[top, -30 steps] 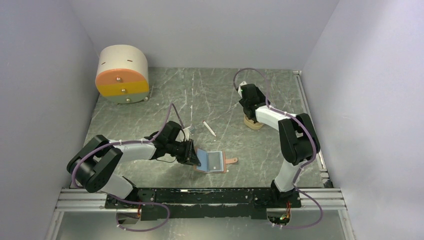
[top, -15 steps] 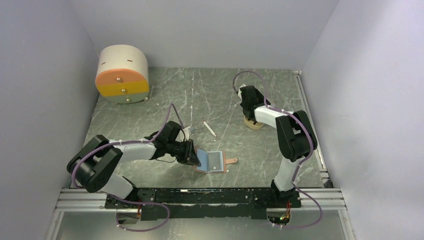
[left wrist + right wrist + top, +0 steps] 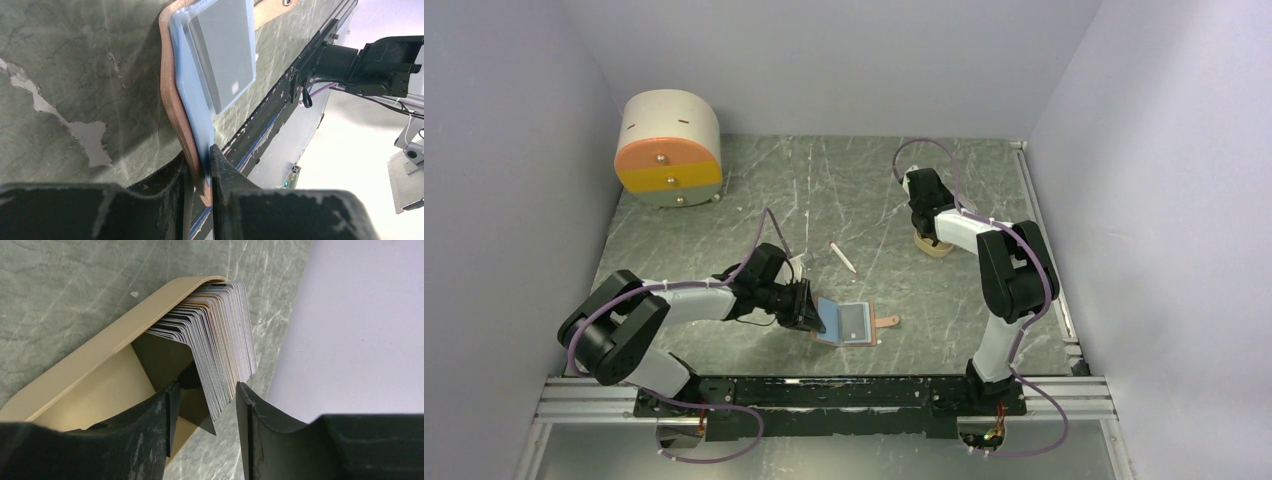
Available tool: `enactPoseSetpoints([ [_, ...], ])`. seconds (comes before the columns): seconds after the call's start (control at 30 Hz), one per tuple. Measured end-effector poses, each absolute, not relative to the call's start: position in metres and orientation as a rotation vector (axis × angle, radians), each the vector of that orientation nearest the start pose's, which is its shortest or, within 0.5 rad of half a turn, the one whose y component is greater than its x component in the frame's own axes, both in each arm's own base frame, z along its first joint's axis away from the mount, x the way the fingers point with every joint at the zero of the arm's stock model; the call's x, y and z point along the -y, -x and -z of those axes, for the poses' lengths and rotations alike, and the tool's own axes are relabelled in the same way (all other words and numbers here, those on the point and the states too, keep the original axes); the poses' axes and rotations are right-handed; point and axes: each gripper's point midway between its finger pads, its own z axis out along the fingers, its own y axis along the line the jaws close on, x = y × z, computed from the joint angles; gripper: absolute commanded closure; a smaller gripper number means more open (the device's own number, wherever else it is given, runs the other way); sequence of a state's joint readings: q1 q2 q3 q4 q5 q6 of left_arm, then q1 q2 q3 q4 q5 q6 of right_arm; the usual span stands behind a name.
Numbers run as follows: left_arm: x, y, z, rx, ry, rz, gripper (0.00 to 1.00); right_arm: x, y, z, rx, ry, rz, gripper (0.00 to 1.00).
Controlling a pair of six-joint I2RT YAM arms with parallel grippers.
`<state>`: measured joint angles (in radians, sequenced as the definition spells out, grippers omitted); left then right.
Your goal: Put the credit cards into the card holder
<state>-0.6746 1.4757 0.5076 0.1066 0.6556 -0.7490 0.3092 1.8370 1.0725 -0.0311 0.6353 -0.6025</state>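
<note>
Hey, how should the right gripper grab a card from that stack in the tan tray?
Come from above and pinch an end card's upper edge, a finger on each flat face. The credit cards stand on edge, packed in the tan tray, so only their tops are exposed. The open right gripper straddles them.

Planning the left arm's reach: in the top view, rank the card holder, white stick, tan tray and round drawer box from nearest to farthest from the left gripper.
1. Card holder, clamped in the left gripper.
2. White stick, just beyond it.
3. Tan tray, far right.
4. Round drawer box, back left corner.
</note>
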Motion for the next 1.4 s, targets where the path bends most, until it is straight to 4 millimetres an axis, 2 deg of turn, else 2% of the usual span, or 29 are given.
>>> enactPoseSetpoints([
  [0.17, 0.280, -0.143, -0.039, -2.713, -0.236, 1.351, 0.79, -0.013, -0.442, -0.075, -2.224, 0.737, 0.881, 0.62],
  [0.8, 0.280, -0.142, -0.039, -2.717, -0.229, 1.352, 0.80, -0.016, -0.442, -0.078, -2.239, 0.738, 0.856, 0.77],
  [1.23, 0.281, -0.142, -0.039, -2.716, -0.226, 1.357, 0.80, -0.019, -0.439, -0.079, -2.266, 0.723, 0.814, 0.83],
  [1.4, 0.281, -0.142, -0.040, -2.718, -0.219, 1.359, 0.80, -0.024, -0.436, -0.078, -2.286, 0.719, 0.770, 0.89],
])
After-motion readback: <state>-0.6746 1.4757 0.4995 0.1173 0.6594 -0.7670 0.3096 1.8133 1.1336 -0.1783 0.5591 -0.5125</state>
